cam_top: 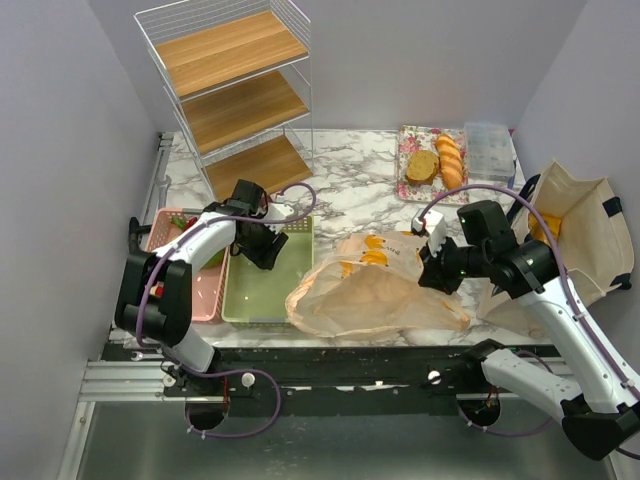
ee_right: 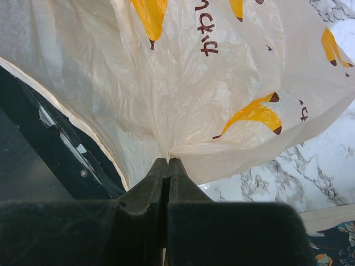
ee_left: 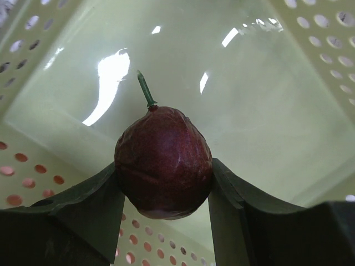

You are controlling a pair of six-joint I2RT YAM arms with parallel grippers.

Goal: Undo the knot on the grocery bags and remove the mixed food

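A dark maroon ball point(ee_left: 163, 155) with a short green stem sits between the fingers of my left gripper point(ee_left: 163, 166), which is shut on it just above the floor of the green basket point(ee_left: 249, 100). From above, that gripper point(cam_top: 262, 245) is low inside the green basket point(cam_top: 262, 318). A tan grocery bag point(cam_top: 370, 290) with orange print lies crumpled on the marble in front of the arms. My right gripper point(ee_right: 168, 162) is shut on a pinched fold of the grocery bag point(ee_right: 222, 72), at the bag's right side point(cam_top: 432, 275).
A pink basket point(cam_top: 205, 300) left of the green one holds green and red food. A wire shelf unit point(cam_top: 235, 90) stands at the back left. A plate point(cam_top: 408, 185) with bread and a clear box point(cam_top: 490, 150) are at the back right. A canvas tote point(cam_top: 580, 235) stands right.
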